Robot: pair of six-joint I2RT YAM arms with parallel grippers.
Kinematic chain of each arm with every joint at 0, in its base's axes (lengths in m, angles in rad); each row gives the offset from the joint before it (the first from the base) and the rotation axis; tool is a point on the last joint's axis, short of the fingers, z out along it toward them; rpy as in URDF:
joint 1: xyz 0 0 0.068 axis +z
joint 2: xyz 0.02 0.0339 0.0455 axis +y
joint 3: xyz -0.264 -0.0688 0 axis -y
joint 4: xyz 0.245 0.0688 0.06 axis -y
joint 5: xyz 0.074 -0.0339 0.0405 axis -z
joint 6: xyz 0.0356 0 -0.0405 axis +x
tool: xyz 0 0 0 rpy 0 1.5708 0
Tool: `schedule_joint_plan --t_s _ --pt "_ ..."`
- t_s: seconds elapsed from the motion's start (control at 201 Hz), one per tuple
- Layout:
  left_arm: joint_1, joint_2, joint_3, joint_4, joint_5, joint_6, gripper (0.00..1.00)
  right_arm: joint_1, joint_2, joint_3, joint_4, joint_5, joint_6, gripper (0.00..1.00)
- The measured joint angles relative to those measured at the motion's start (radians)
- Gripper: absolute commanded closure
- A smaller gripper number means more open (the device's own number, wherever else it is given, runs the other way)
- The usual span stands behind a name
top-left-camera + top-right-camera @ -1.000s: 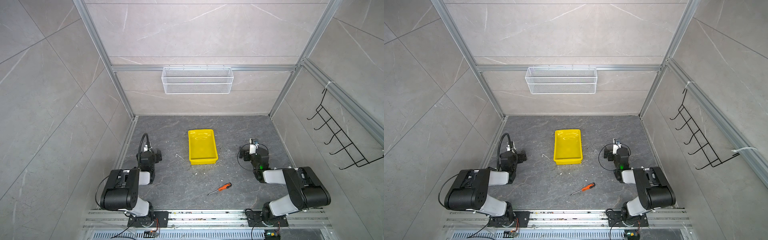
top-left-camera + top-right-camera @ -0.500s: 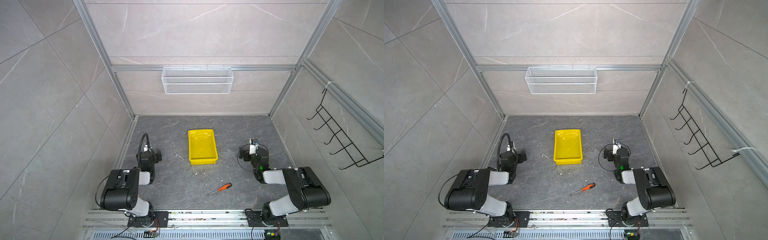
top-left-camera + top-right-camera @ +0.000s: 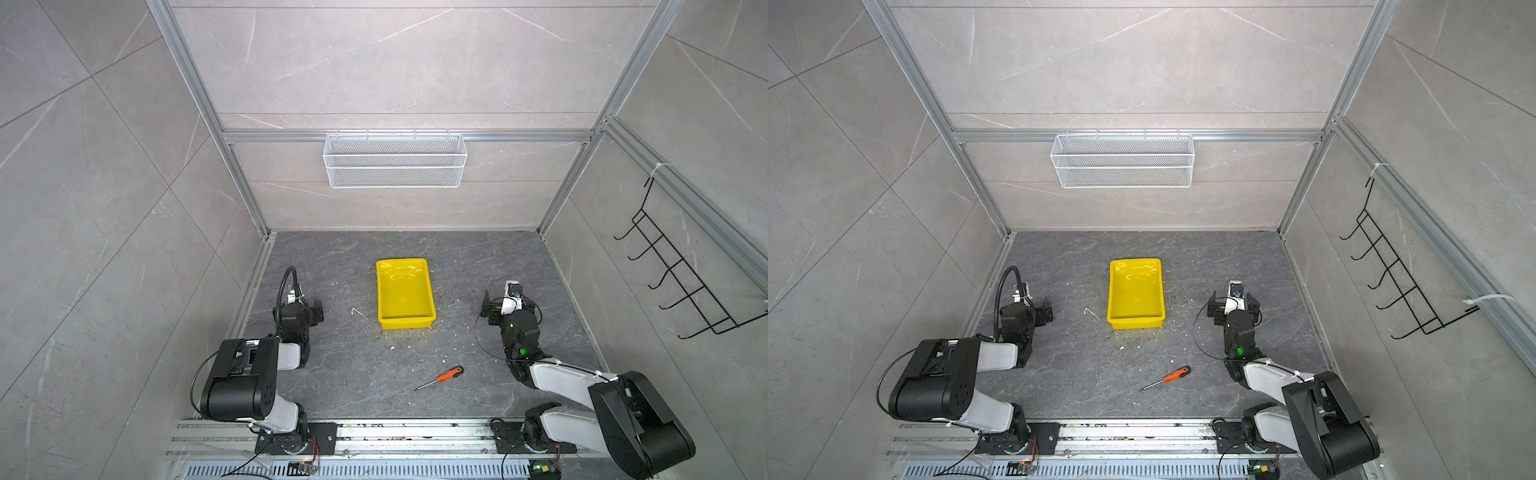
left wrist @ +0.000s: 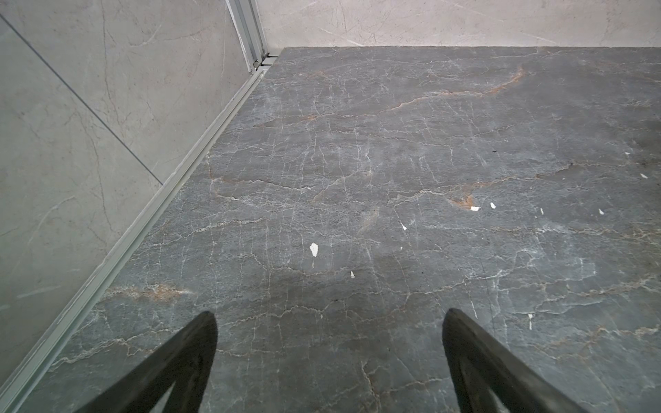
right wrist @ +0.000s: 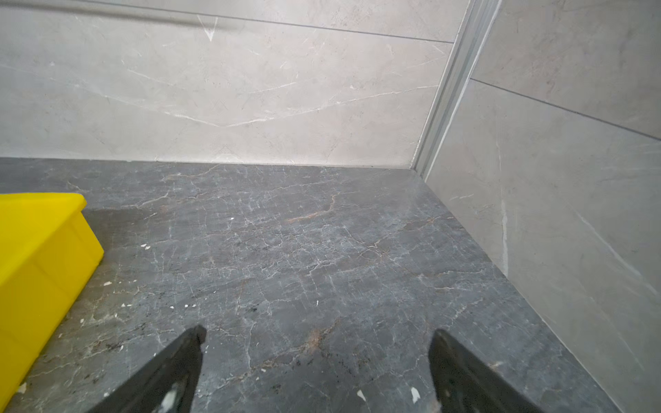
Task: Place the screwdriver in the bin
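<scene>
The screwdriver (image 3: 444, 376) (image 3: 1170, 376), orange-handled with a thin silver shaft, lies flat on the dark floor near the front, its tip pointing front-left. The yellow bin (image 3: 405, 322) (image 3: 1136, 322) stands empty in the middle, behind the screwdriver; its side wall (image 5: 39, 271) shows in the right wrist view. My left gripper (image 3: 318, 309) (image 4: 329, 318) rests low at the left, open over bare floor. My right gripper (image 3: 508, 303) (image 5: 318, 330) sits right of the bin, open, with nothing between its fingers. Both grippers are well apart from the screwdriver.
A white wire basket (image 3: 395, 162) hangs on the back wall. A black hook rack (image 3: 681, 282) is fixed to the right wall. A small white bent scrap (image 3: 358, 312) and white crumbs lie on the floor near the bin. Walls close in three sides.
</scene>
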Motion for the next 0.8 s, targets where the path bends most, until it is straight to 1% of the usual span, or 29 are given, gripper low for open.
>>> schedule_joint_plan --t_s 0.124,0.269,0.358,0.478,0.597,0.632,0.677,0.736,0.796 --pt "0.0 0.0 0.0 0.0 0.0 0.0 0.0 0.056 -0.021 0.008 -0.028 0.01 -0.043 0.01" --pt "0.0 0.0 0.0 0.0 0.0 0.0 0.0 0.071 -0.042 0.008 -0.01 0.009 -0.069 0.01" --pt "0.0 0.0 0.0 0.0 0.0 0.0 0.0 0.077 -0.032 0.013 0.011 -0.01 -0.09 0.01" --pt "0.0 0.0 0.0 0.0 0.0 0.0 0.0 0.111 -0.032 0.022 0.023 -0.044 -0.13 0.01" --pt "-0.003 -0.019 -0.002 -0.012 -0.002 0.002 0.0 0.121 -0.069 0.019 0.039 -0.065 -0.155 0.01" --pt "-0.01 -0.054 -0.006 -0.042 -0.01 0.002 0.0 0.121 -0.084 0.018 0.044 -0.065 -0.158 0.01" --pt "-0.023 -0.137 -0.006 -0.118 -0.03 -0.008 0.0 0.121 -0.097 0.018 0.051 -0.066 -0.159 0.01" --pt "-0.039 -0.274 0.014 -0.261 -0.058 -0.045 0.0 0.121 -0.101 0.018 0.059 -0.069 -0.16 0.01" --pt "-0.051 -0.411 0.071 -0.423 -0.078 -0.1 0.0 0.121 -0.101 0.017 0.058 -0.076 -0.162 0.01"
